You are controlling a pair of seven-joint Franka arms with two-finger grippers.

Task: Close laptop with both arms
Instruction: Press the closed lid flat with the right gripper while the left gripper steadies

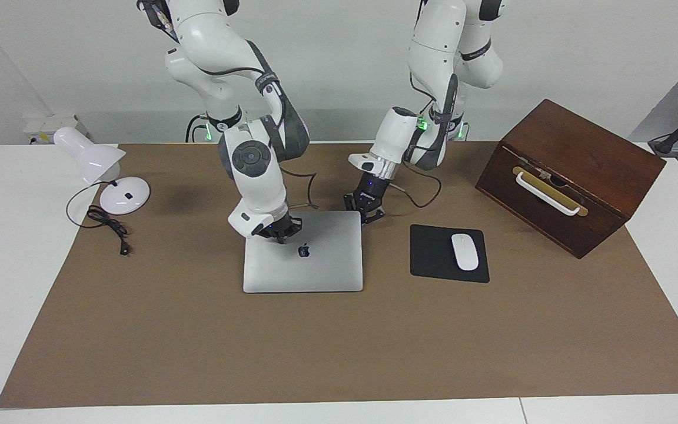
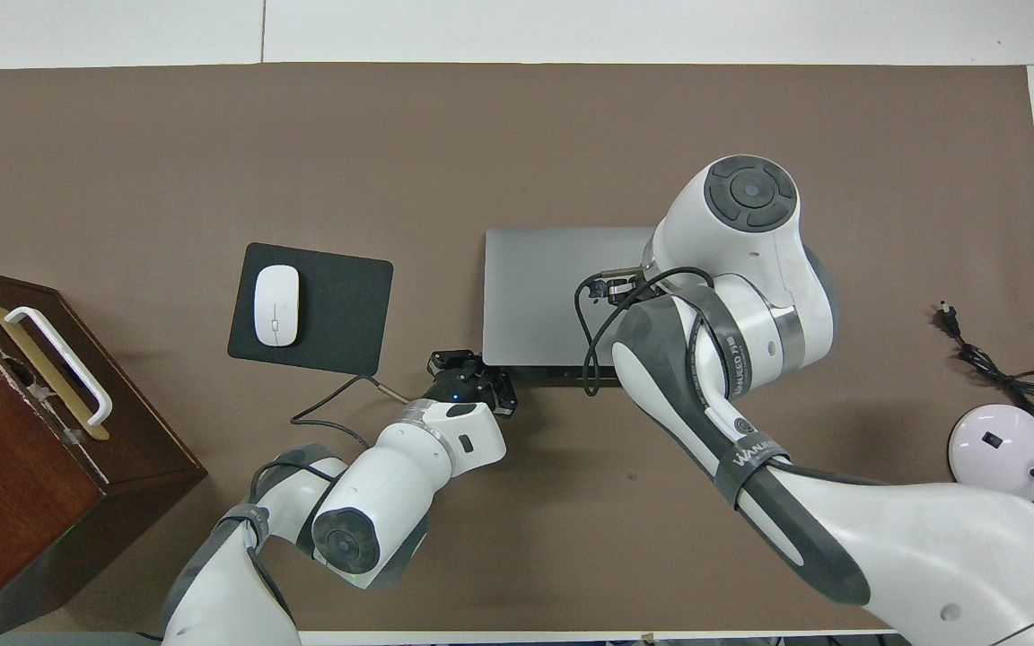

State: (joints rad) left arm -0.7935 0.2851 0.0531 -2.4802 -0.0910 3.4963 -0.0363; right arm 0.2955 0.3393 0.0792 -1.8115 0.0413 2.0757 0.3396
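Observation:
The silver-grey laptop [image 1: 321, 268] lies on the brown mat with its lid down almost flat and the dark logo facing up. In the overhead view a thin dark strip shows along the laptop's [image 2: 535, 287] edge nearest the robots. My right gripper [image 1: 280, 231] is shut, and its tips rest on the lid just beside the logo, on the robots' side of it. From overhead the right arm's own forearm hides it. My left gripper [image 1: 366, 212] [image 2: 472, 375] is shut at the laptop's corner nearest the robots, toward the left arm's end.
A black mousepad [image 1: 433, 256] with a white mouse [image 1: 465, 251] lies beside the laptop toward the left arm's end. A brown wooden box [image 1: 574, 159] with a white handle stands past it. A white desk lamp [image 1: 89, 154] and its cable [image 1: 106, 227] sit at the right arm's end.

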